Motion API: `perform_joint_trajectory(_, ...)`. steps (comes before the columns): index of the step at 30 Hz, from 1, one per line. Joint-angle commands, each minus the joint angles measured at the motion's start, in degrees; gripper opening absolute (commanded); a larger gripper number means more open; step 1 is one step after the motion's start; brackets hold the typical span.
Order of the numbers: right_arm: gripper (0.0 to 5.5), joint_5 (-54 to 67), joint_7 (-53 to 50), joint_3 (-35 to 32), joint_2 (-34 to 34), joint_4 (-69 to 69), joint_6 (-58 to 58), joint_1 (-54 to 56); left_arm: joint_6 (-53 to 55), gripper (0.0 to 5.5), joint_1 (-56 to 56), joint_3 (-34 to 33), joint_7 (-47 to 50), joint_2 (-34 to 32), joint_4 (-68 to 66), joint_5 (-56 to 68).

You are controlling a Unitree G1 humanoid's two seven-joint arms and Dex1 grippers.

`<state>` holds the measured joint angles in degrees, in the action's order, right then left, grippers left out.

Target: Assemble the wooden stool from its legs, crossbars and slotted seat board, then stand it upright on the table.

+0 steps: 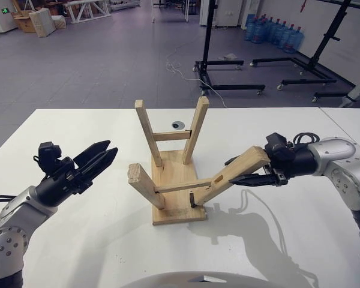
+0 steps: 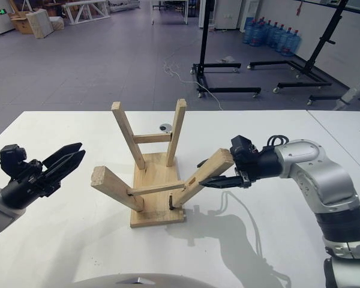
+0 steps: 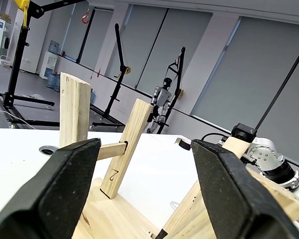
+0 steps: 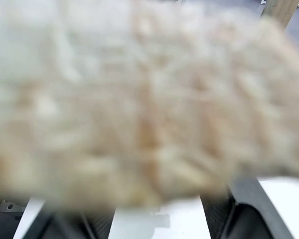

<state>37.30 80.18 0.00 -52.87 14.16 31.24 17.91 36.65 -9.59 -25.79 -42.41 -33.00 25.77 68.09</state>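
Hovering over the near left of the table [image 1: 96,240], the left gripper [image 1: 113,148] points toward the stool [image 1: 171,180] and stays well apart from it; its fingers [image 3: 55,194] are spread wide with nothing between them, and the wrist view looks through the gap at the legs. Just beyond lies the seat board [image 1: 174,213], flat on the table with all four legs up, so the stool is upside down. Its two near legs splay outward: the near left leg [image 1: 145,186] leans left, the near right leg [image 1: 213,189] leans right, and a thin near crossbar [image 1: 183,187] runs between them. The right gripper [image 1: 230,170] comes in from the right and is clamped on the upper part of the near right leg, one finger above it and one below. In its wrist view the wood is a close blur. Farther back, the far left leg [image 1: 149,135] and far right leg [image 1: 195,129] stand nearly upright, joined by the far crossbar [image 1: 171,136]. Behind them a round hole [image 1: 178,125] sits in the tabletop, then black stands [image 1: 228,66] and water bottles [image 1: 276,30] on the floor.
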Motion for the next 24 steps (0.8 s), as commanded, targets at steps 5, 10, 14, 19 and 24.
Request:
perform_joint_trajectory(5, 2.05, 0.19, 0.68, 1.25, -0.84, -0.87, 3.49, 3.74, -0.7, 3.31, -1.14, 1.15, 0.13, 0.79, 1.24, -1.65)
perform_joint_trajectory(10, 2.05, -0.68, 1.32, 1.76, -0.96, -1.96, 3.82, 5.81, -1.13, 3.31, -2.07, 1.61, 0.33, 1.61, 2.01, -1.89)
perform_joint_trajectory(14, 2.05, -2.21, 1.51, 3.04, -0.32, -2.32, 2.3, 6.32, -1.51, 3.31, -2.22, 1.94, 0.39, 1.79, 2.04, -1.99)
perform_joint_trajectory(19, 2.05, -3.5, -0.54, 4.58, 2.07, -2.51, 1.45, 7.79, -1.59, 3.31, -2.0, 2.54, 0.43, 1.82, 1.91, -2.32)
perform_joint_trajectory(24, 2.05, -4.92, -1.81, 4.94, 2.82, -2.63, 0.69, 7.81, -1.88, 3.31, -2.22, 2.67, 0.25, 1.67, 1.82, -2.4)
